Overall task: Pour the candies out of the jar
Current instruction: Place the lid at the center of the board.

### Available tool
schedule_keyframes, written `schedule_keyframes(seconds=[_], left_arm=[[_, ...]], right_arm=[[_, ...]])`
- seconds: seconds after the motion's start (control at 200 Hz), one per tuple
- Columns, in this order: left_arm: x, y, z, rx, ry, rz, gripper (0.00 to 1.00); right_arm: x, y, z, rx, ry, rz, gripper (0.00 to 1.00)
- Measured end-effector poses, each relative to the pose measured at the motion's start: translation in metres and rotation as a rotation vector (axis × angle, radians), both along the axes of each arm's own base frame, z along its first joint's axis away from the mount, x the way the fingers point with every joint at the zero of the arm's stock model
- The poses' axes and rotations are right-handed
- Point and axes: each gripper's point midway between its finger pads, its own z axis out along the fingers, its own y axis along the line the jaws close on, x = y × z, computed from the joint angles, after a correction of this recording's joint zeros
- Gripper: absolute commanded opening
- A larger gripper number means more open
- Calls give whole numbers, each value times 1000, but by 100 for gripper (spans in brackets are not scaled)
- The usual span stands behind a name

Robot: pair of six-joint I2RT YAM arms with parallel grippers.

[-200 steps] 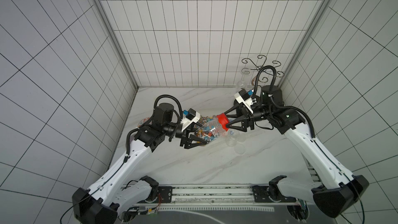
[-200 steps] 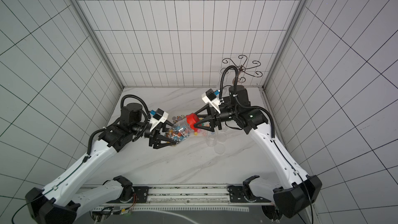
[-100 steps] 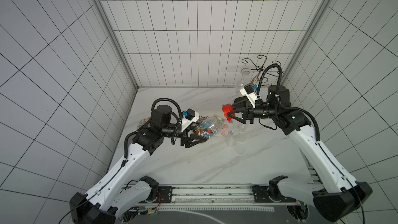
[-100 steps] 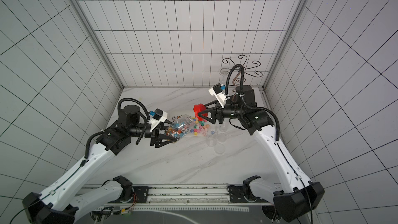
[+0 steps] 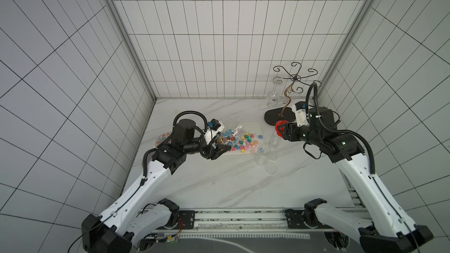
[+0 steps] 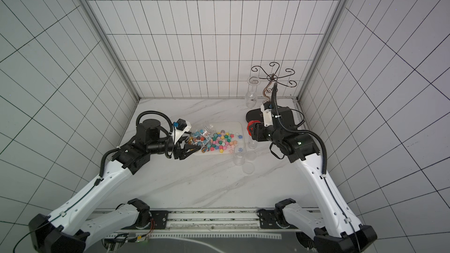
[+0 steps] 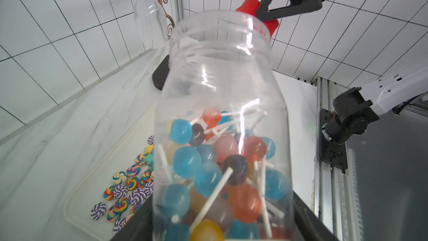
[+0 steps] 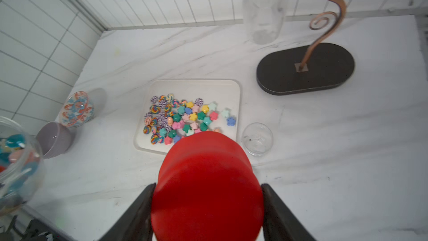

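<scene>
Red lid (image 8: 206,170) — in right gripper (image 8: 207,186) — hides part of the tray (image 8: 234,93).

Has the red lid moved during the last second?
Yes. The lid, held in the right gripper, has gone away from the jar and towards the black stand base, now at its near edge.

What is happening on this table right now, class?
The left claw holds a clear jar, open and tilted above a white tray. The right claw holds the red lid, apart from the jar. Swirl and star candies lie on the tray; lollipops are in the jar, not yet poured.
</scene>
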Motion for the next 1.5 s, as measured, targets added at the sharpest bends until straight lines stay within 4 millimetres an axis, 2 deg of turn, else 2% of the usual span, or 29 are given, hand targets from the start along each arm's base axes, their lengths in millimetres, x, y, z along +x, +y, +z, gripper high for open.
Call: schedule_keyframes(seconds=[0.11, 0.19, 0.475, 0.675, 0.81, 0.88, 1.035, 1.125, 1.499], left_arm=[[5, 2, -3, 14, 0, 23, 61], [7, 3, -4, 18, -2, 33, 61], [8, 5, -14, 36, 10, 52, 61], [9, 5, -15, 37, 11, 56, 61], [10, 6, -15, 41, 10, 66, 60], [12, 7, -16, 44, 10, 72, 60], [17, 8, -22, 59, 24, 94, 60], [21, 9, -28, 75, 35, 111, 60], [30, 17, -47, 139, 75, 175, 60]], right_arm=[[-1, -20, -36, -48, 86, -96, 66], [-3, -27, -58, -59, 143, -128, 65], [-1, -53, -85, -65, 199, -226, 65], [4, -80, -122, -66, 277, -314, 65], [14, -91, -146, -60, 323, -357, 65], [18, -94, -159, -58, 343, -371, 61], [21, -92, -201, -52, 424, -375, 60], [19, -91, -219, -50, 461, -378, 61], [28, -89, -240, -39, 461, -372, 64]])
